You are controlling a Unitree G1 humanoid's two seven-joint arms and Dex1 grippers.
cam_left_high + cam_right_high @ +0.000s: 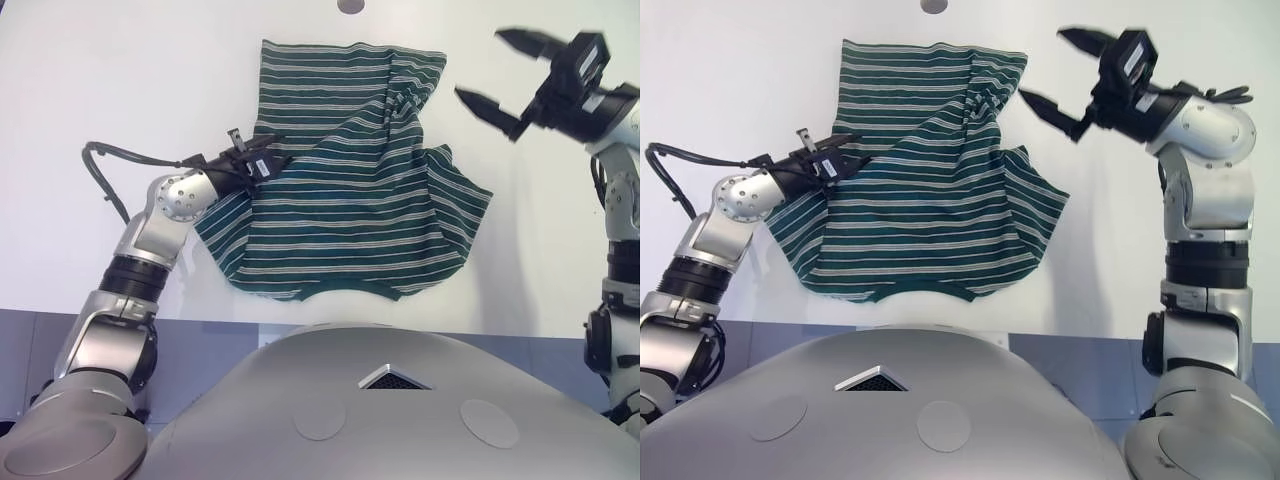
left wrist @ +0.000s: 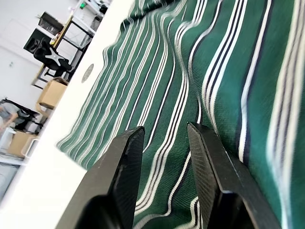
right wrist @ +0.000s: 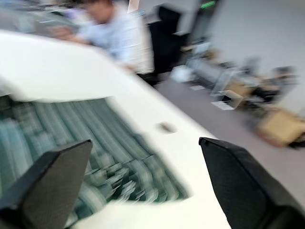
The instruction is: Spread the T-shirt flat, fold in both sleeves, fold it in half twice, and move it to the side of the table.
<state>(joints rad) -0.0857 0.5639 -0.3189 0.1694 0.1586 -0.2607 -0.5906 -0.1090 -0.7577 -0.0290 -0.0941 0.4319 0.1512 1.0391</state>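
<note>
A green T-shirt (image 1: 350, 170) with white stripes lies rumpled on the white table (image 1: 90, 80), its right side bunched into folds. My left gripper (image 1: 268, 158) is low at the shirt's left edge. In the left wrist view its two black fingers (image 2: 121, 162) stand a little apart over the striped cloth, with nothing pinched between them. My right gripper (image 1: 480, 64) hangs in the air to the right of the shirt's far right corner. Its jaws are wide open and hold nothing, and the shirt (image 3: 95, 152) lies below it.
A small round hole (image 1: 351, 5) marks the table's far edge. Bare white tabletop lies to the left and right of the shirt. The table's front edge (image 1: 200, 312) runs just below the shirt's collar.
</note>
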